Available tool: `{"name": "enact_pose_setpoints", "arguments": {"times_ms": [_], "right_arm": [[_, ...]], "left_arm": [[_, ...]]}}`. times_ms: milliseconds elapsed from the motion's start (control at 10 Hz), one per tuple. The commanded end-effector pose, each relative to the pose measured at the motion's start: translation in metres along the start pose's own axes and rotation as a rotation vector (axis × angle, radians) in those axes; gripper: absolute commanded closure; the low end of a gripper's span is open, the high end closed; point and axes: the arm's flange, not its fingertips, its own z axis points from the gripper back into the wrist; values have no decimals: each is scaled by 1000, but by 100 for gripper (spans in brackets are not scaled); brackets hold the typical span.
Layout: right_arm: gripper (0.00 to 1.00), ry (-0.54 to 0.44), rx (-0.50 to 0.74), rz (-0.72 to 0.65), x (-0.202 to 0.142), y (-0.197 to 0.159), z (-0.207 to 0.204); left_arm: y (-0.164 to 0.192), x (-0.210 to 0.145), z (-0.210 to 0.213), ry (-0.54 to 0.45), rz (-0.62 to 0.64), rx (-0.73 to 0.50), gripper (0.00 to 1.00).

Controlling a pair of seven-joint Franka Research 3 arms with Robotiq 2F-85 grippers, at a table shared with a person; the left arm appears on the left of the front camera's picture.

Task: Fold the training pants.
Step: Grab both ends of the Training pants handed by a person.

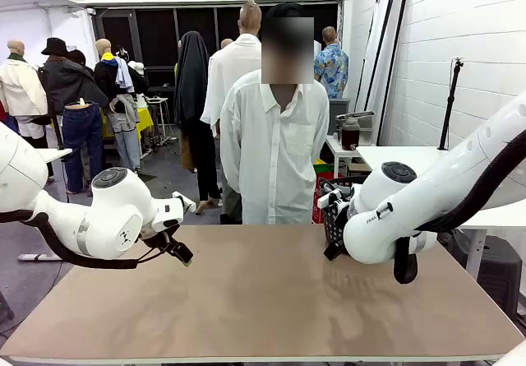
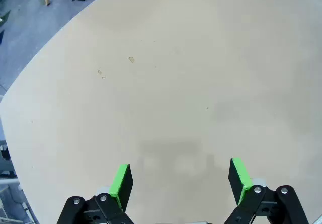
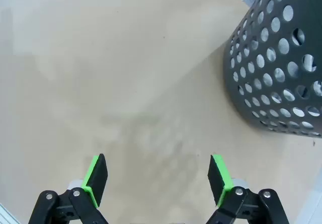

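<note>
Two grippers are held above a tan table [image 1: 263, 308]. The left gripper [image 2: 179, 172] is poised over the tabletop with its jaws spread wide, and nothing is grasped between the green pads [image 2: 121, 181]. The right gripper [image 3: 157, 167] is likewise released, its jaws parted over the surface. A dark perforated basket [image 3: 274, 68] is set on the table just beside it. A person in a white shirt [image 1: 275, 148] is seen standing at the far edge. Where the training pants lie cannot be told.
</note>
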Motion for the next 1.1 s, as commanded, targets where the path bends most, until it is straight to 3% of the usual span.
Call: {"name": "enact_pose_setpoints", "arguments": {"times_ms": [0,1000], "right_arm": [[0,0,0,0,0,0,0],[0,0,0,0,0,0,0]], "left_arm": [[0,0,0,0,0,0,0],[0,0,0,0,0,0,0]]}}
